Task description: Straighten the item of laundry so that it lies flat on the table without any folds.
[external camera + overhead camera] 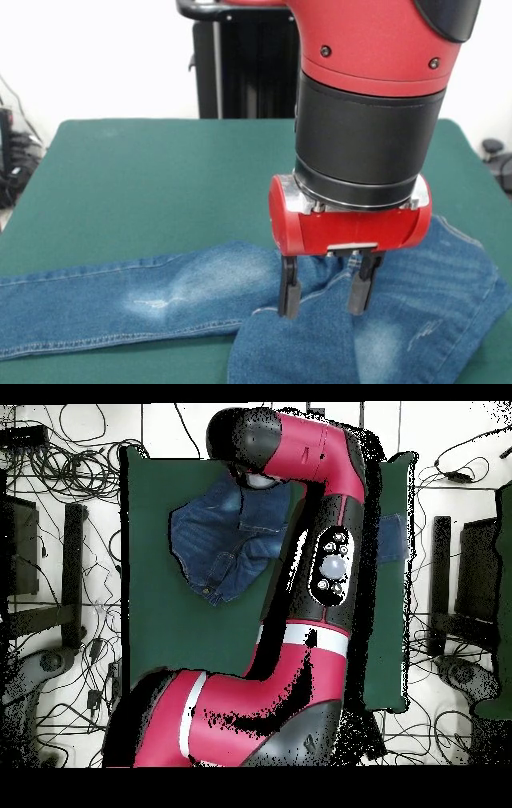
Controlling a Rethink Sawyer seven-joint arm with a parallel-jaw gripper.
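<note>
The tabletop (144, 184) is the biggest thing here. It is a wide rectangle with a soft, dark green cloth top and rounded corners.

Next is the robot arm (372, 88). It is fat and round like a pipe, with shiny red shells and a thick black ring. In the overhead view the arm (300, 634) bends across the green cloth and hides a lot of it.

The jeans (160, 296) lie on the near part of the tabletop in the front view. They are blue denim, a bit rough, with pale faded patches and thin stitch lines along the seams. One leg runs long and flat to the left edge. The other part is folded over itself and bunched up near the bottom right. From above, the jeans (225, 544) look like a crumpled heap, with more blue cloth showing on the other side of the arm.

The smallest thing is the pincer (326, 298). It has a red rounded body and two short black fingers (289, 290). They are spread apart, and their tips hang in the air above the denim
</note>
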